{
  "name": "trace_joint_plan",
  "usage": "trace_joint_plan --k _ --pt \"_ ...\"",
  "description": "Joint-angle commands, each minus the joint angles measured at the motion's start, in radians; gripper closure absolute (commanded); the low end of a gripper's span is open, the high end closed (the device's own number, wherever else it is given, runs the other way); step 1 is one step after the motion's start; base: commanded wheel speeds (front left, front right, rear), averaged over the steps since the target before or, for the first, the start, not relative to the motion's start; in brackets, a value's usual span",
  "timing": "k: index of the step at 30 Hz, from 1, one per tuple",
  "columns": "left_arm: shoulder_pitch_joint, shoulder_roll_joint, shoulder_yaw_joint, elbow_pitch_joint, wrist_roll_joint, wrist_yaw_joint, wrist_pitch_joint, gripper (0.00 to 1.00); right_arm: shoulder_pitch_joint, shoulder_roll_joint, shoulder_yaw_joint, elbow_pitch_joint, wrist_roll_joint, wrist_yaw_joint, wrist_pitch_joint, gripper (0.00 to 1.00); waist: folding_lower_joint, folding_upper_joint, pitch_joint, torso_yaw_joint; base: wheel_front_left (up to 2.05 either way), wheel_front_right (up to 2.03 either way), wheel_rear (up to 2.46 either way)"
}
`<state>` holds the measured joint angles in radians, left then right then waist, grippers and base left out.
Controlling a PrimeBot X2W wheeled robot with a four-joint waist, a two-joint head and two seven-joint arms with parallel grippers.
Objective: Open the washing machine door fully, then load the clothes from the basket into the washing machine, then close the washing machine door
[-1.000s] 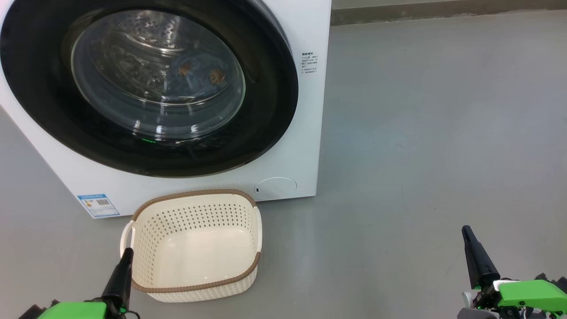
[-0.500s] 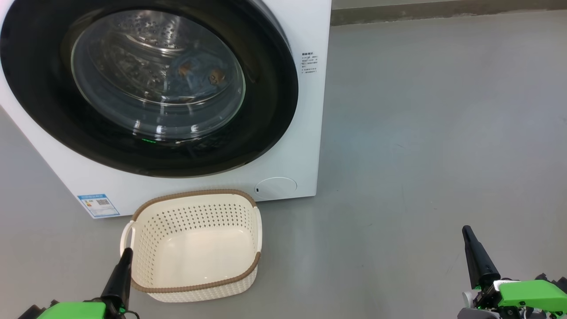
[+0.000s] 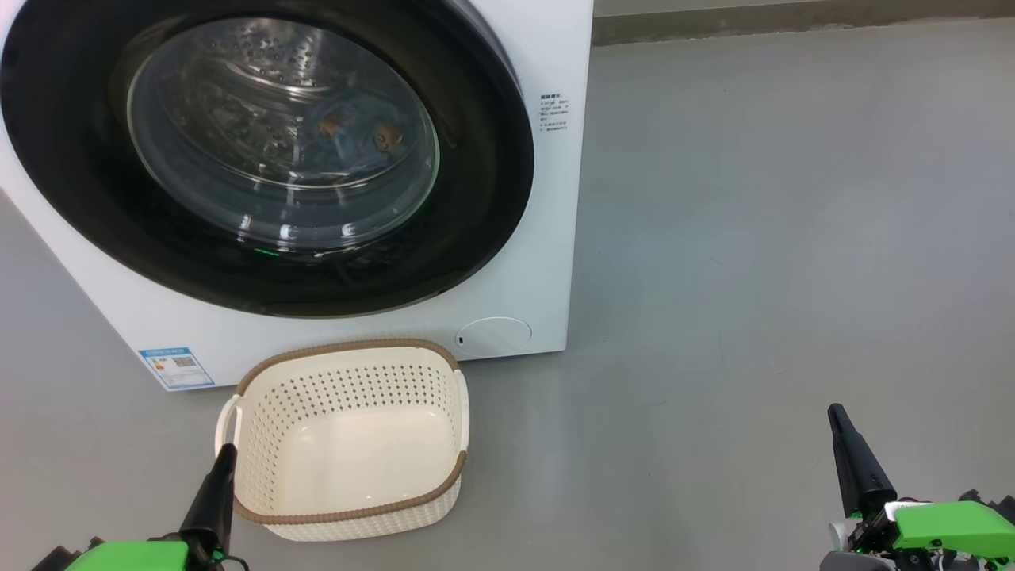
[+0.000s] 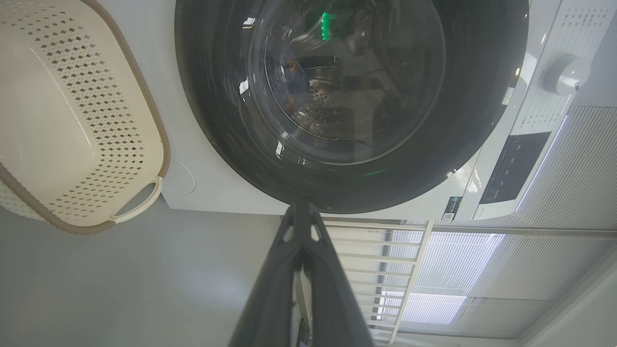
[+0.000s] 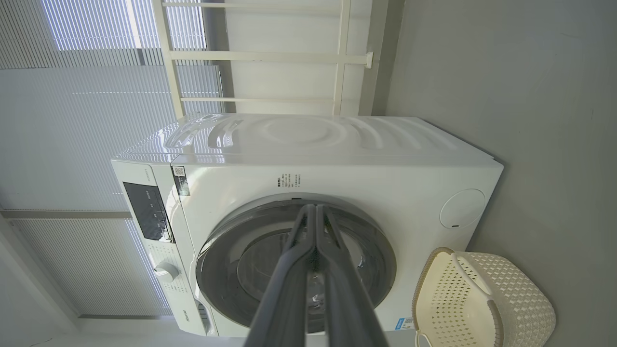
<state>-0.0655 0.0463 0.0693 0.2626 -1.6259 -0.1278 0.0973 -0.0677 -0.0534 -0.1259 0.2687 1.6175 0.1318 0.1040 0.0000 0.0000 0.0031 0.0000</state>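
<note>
Nothing has moved: left pincer [image 3: 227,452] and right pincer [image 3: 835,414] rest shut, empty. Light blue printed clothes [image 3: 349,135] lie behind the closed glossy black round door [image 3: 492,198]; the cream perforated basket [image 3: 349,346] stands empty. If unlatched, that door could swing open.

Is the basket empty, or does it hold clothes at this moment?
Empty. The basket has a bare cream floor, and the blue clothes lie in the drum behind the glass of the washing machine door.
</note>
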Motion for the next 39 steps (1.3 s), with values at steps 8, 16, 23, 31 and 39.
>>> trace_joint_plan --k 8,16,23,31,39 --pt "-0.042 0.012 0.034 -0.018 0.009 -0.003 0.008 1.00 -0.040 -0.002 0.019 -0.024 -0.003 -0.001 0.004 1.00 0.0000 0.0000 0.000 0.000 0.00 0.00 0.00" --pt "-0.042 0.011 0.035 -0.018 0.010 -0.003 0.008 1.00 -0.040 -0.002 0.018 -0.024 -0.004 -0.001 0.004 1.00 0.0000 0.0000 0.000 0.000 0.00 0.00 0.00" --pt "-0.042 0.010 0.036 -0.018 0.010 -0.003 0.009 1.00 -0.040 -0.001 0.017 -0.024 -0.005 -0.001 0.005 1.00 0.0000 0.0000 0.000 0.000 0.00 0.00 0.00" --pt "-0.042 0.010 0.037 -0.018 0.011 -0.003 0.010 1.00 -0.040 -0.001 0.017 -0.024 -0.005 -0.001 0.006 1.00 0.0000 0.0000 0.000 0.000 0.00 0.00 0.00" --pt "-0.042 0.009 0.038 -0.018 0.012 -0.003 0.011 1.00 -0.040 0.000 0.016 -0.024 -0.006 -0.001 0.006 1.00 0.0000 0.0000 0.000 0.000 0.00 0.00 0.00"
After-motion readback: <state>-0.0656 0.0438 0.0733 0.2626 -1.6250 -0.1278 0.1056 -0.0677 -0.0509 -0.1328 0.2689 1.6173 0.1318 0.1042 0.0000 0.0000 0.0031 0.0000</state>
